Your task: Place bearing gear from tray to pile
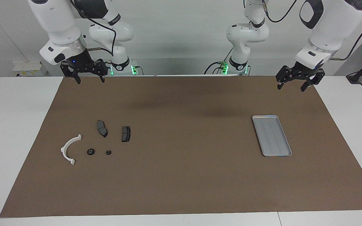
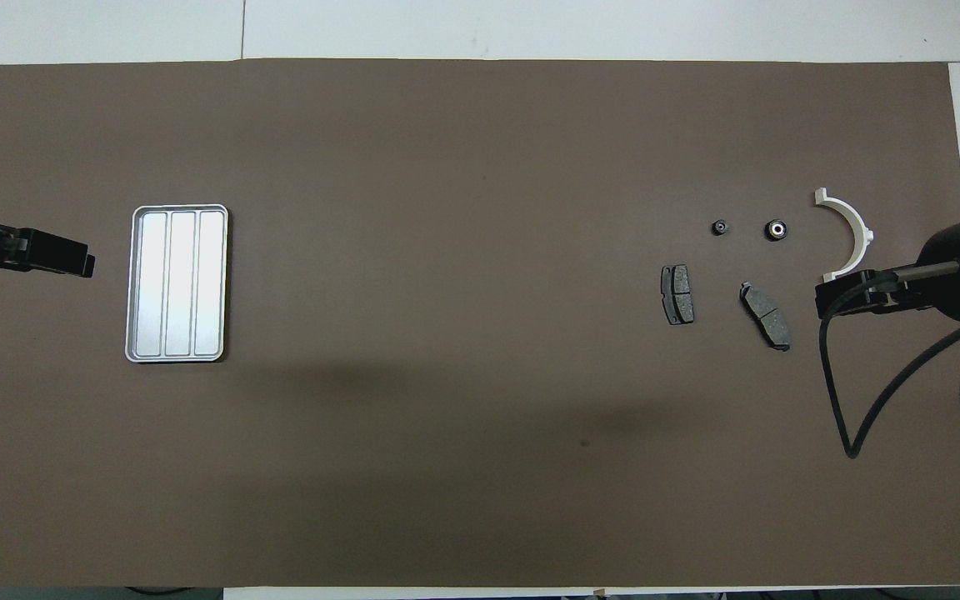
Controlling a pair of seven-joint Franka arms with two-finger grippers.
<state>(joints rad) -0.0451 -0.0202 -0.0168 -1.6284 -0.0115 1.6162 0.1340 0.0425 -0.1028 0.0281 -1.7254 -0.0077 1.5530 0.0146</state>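
Observation:
The grey ribbed tray (image 1: 272,135) lies empty toward the left arm's end of the table; it also shows in the overhead view (image 2: 178,283). Toward the right arm's end lies the pile: a white arc (image 1: 69,148), two dark brake pads (image 1: 102,128) (image 1: 126,133), and two small black round bearing gears (image 1: 90,152) (image 1: 108,152). The larger gear (image 2: 776,229) and the smaller one (image 2: 720,227) lie beside the arc (image 2: 851,233). My right gripper (image 1: 88,78) hangs open and empty, high over the mat's edge by the robots. My left gripper (image 1: 296,84) hangs open and empty, also raised.
A brown mat (image 1: 181,175) covers most of the white table. The right arm's black cable (image 2: 842,392) loops over the mat near the pile. In the overhead view the right gripper (image 2: 826,302) overlaps the arc's end, and the left gripper (image 2: 84,265) shows beside the tray.

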